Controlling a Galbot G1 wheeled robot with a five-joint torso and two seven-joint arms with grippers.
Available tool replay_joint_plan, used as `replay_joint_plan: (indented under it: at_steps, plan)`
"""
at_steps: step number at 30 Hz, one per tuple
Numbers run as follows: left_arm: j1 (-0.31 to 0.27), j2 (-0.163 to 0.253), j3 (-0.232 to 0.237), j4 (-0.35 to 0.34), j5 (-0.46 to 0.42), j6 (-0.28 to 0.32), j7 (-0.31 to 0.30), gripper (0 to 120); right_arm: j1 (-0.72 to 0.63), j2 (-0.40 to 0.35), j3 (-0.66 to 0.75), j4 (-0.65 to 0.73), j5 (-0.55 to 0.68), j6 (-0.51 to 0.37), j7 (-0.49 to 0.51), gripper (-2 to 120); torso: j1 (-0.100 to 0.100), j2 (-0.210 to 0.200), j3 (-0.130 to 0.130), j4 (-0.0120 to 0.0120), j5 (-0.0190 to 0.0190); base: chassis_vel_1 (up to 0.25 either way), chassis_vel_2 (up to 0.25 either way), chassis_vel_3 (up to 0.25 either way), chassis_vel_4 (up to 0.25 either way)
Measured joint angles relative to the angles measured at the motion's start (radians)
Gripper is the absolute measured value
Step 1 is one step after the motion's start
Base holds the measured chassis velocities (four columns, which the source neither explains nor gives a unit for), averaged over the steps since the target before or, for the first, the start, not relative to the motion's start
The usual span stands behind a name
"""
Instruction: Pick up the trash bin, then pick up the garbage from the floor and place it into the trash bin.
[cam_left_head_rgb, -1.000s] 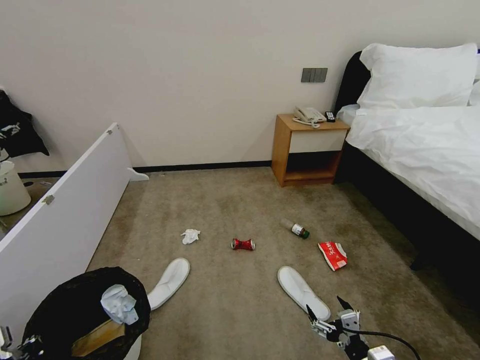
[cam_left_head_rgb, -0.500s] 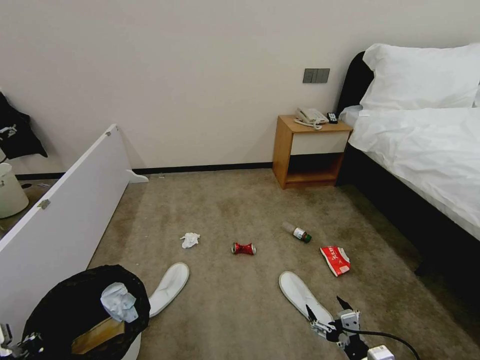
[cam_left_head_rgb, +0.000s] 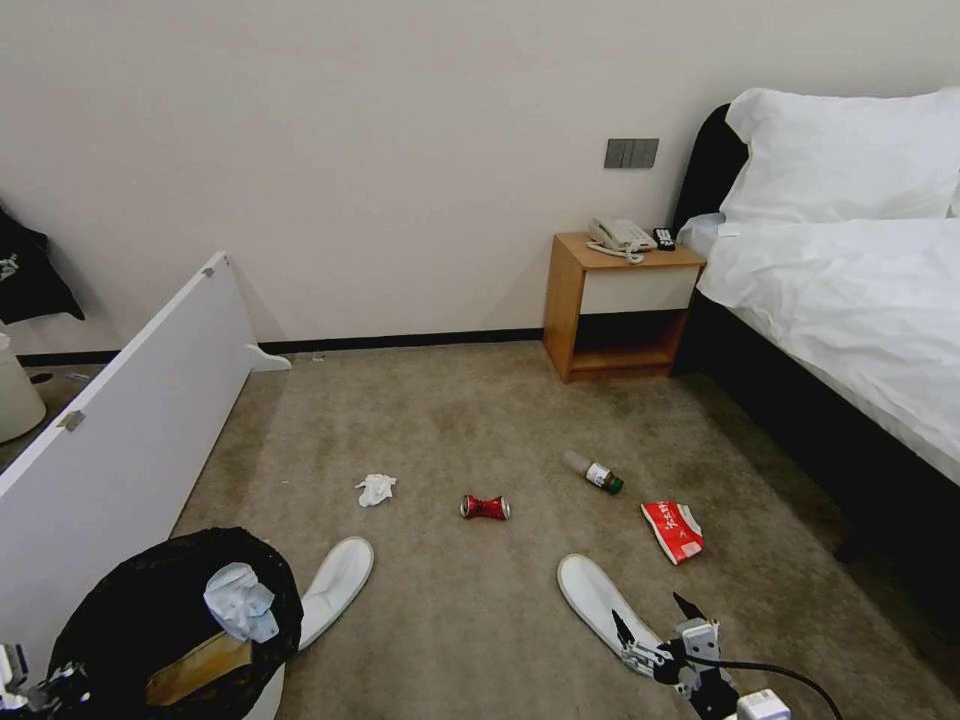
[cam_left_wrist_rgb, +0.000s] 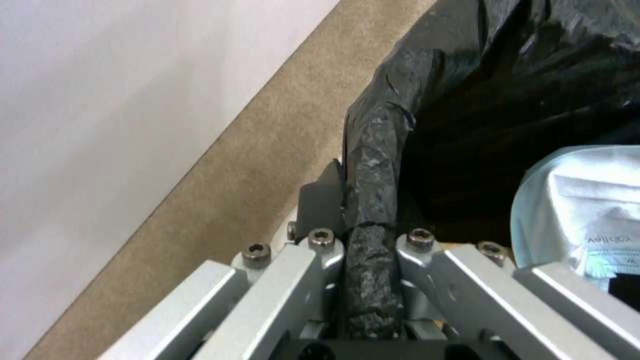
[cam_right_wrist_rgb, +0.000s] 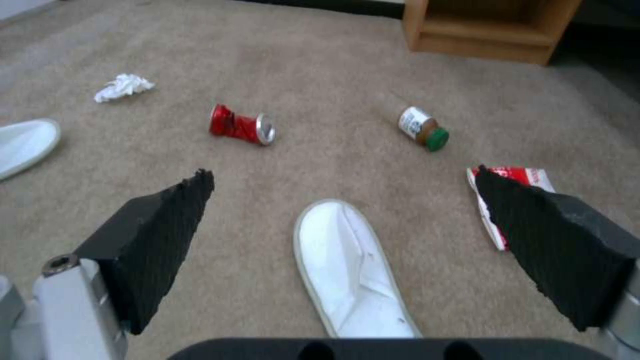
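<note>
The trash bin (cam_left_head_rgb: 130, 620), lined with a black bag, hangs at the lower left. A pale tissue (cam_left_head_rgb: 240, 600) and brown cardboard (cam_left_head_rgb: 195, 670) lie inside it. My left gripper (cam_left_head_rgb: 30, 690) is shut on the bin's bagged rim (cam_left_wrist_rgb: 373, 190), as the left wrist view (cam_left_wrist_rgb: 370, 237) shows up close. Garbage lies on the carpet: two white slippers (cam_left_head_rgb: 335, 590) (cam_left_head_rgb: 605, 600), a crumpled tissue (cam_left_head_rgb: 376, 489), a crushed red can (cam_left_head_rgb: 485, 507), a green-capped bottle (cam_left_head_rgb: 593, 472) and a red packet (cam_left_head_rgb: 675, 530). My right gripper (cam_left_head_rgb: 655, 625) (cam_right_wrist_rgb: 340, 175) hangs open just above the right slipper (cam_right_wrist_rgb: 350, 270).
A white panel (cam_left_head_rgb: 120, 440) leans along the left side, with a plain white bin (cam_left_head_rgb: 15, 400) behind it. A wooden nightstand (cam_left_head_rgb: 620, 305) stands against the far wall. The bed (cam_left_head_rgb: 850, 290) with its dark base borders the right.
The whole picture has shifted slightly, with the floor litter now lower in view, so the camera moved. Both grippers keep their pose and state.
</note>
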Motion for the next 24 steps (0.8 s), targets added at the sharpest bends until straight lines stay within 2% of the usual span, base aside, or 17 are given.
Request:
replay_joint_plan:
  at_steps: [24]
  plan:
    - [-0.003, -0.004, 0.002, 0.003, 0.002, 0.0, -0.001, 3, 0.012, 0.002, -0.01, -0.012, 0.001, 0.0, -0.01, 100, 0.0, 0.0, 0.0, 0.0, 0.0, -0.043, 0.044, 0.047, -0.044]
